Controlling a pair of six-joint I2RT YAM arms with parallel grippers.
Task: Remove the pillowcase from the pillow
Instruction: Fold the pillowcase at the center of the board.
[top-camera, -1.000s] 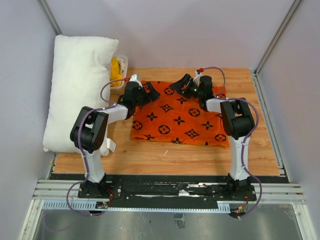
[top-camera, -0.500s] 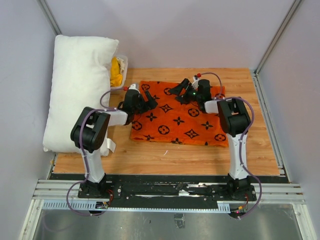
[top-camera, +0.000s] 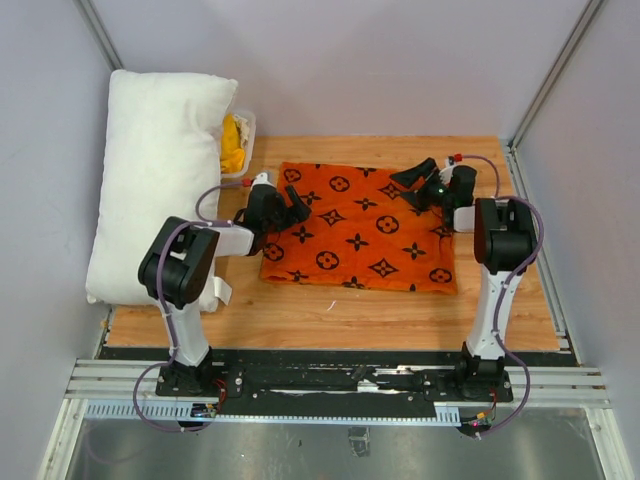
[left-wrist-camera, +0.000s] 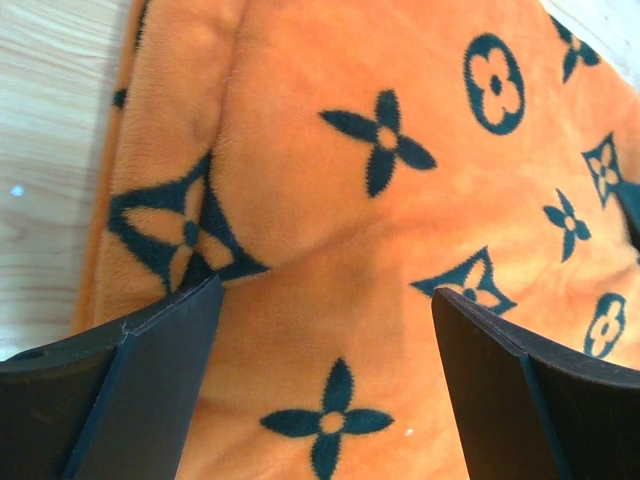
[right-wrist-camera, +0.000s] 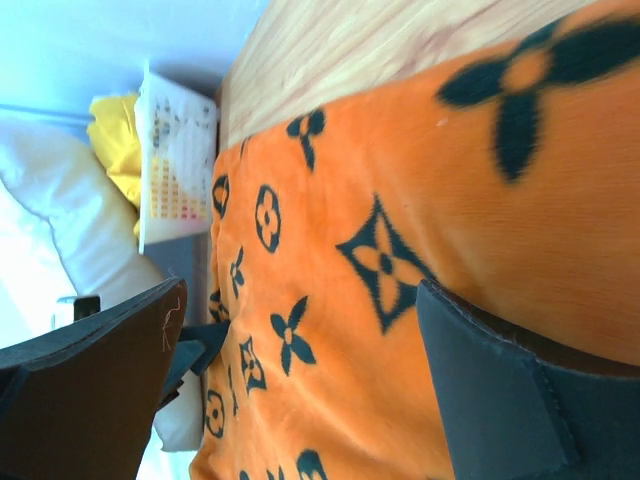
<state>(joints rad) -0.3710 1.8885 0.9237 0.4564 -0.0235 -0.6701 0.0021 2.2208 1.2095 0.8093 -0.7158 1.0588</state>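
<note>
The orange pillowcase (top-camera: 358, 228) with black flower and circle motifs lies flat on the wooden table, apart from the pillow. The plump white pillow (top-camera: 155, 180) leans against the left wall. My left gripper (top-camera: 292, 208) is open and empty over the pillowcase's left edge; its wrist view shows the printed fabric (left-wrist-camera: 340, 250) between the spread jaws. My right gripper (top-camera: 420, 183) is open and empty over the pillowcase's far right part; its wrist view shows the fabric (right-wrist-camera: 330, 300) between the jaws and the pillow (right-wrist-camera: 60, 220) at far left.
A white basket (top-camera: 240, 140) holding plain yellow cloth (top-camera: 231, 143) stands at the back left beside the pillow, and shows in the right wrist view (right-wrist-camera: 175, 160). Grey walls enclose the table on three sides. Bare wood (top-camera: 340, 315) lies in front of the pillowcase.
My right gripper has swung right, from the pillowcase's far middle to its far right part. My left gripper has lowered slightly toward the left edge. The pillowcase still lies flat.
</note>
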